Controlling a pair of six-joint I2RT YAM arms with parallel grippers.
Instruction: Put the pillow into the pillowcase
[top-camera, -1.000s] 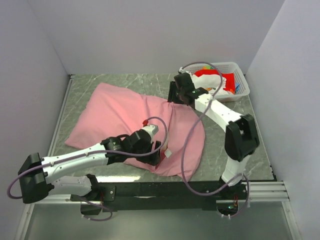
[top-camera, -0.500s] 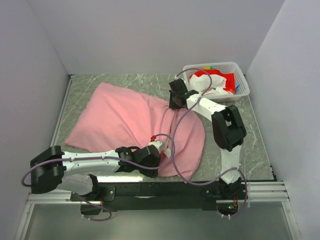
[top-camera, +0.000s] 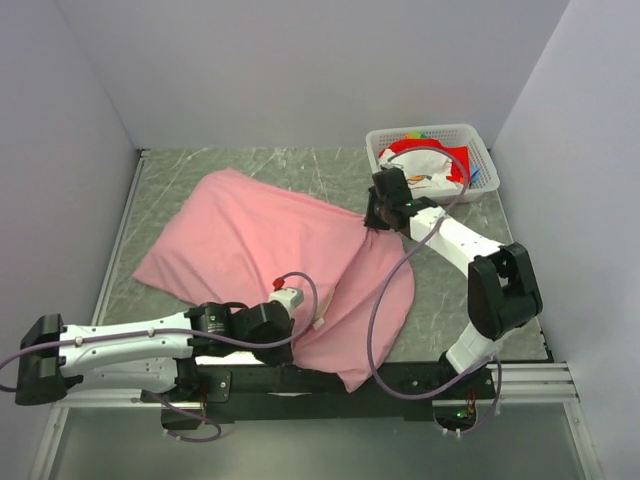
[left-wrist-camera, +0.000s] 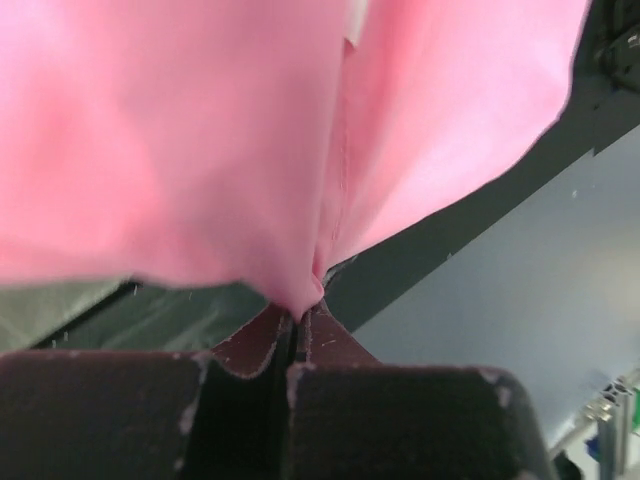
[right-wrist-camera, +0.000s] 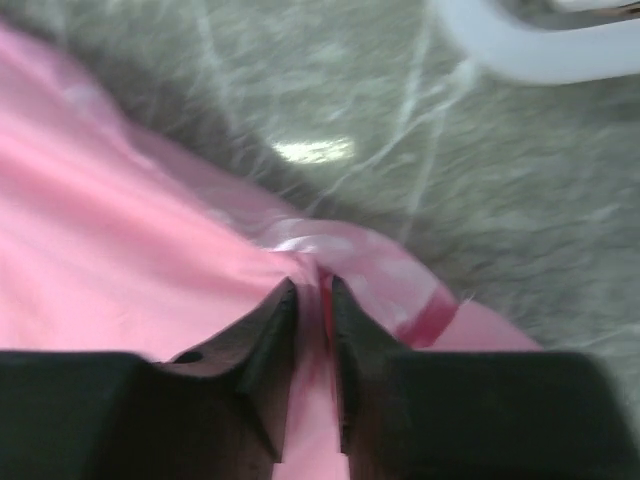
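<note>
Clamped on the pillowcase (top-camera: 260, 235) hem with left end effector (left-wrist-camera: 297, 322), nipped at its far corner with right end effector (right-wrist-camera: 312, 292), probably to stretch cloth over the unseen pillow; bulging on the worktop (top-camera: 300, 165).

The thin pink cloth pillowcase (top-camera: 260, 235) is matt and wrinkled, with a stitched seam running down the middle of the left wrist view. The grey-green marbled worktop (top-camera: 442, 300) is smooth with a faint sheen. At upper right, the white lattice basket (top-camera: 488, 165) looks plastic. The dark jaws are matt, scuffed pale at their edges.
</note>
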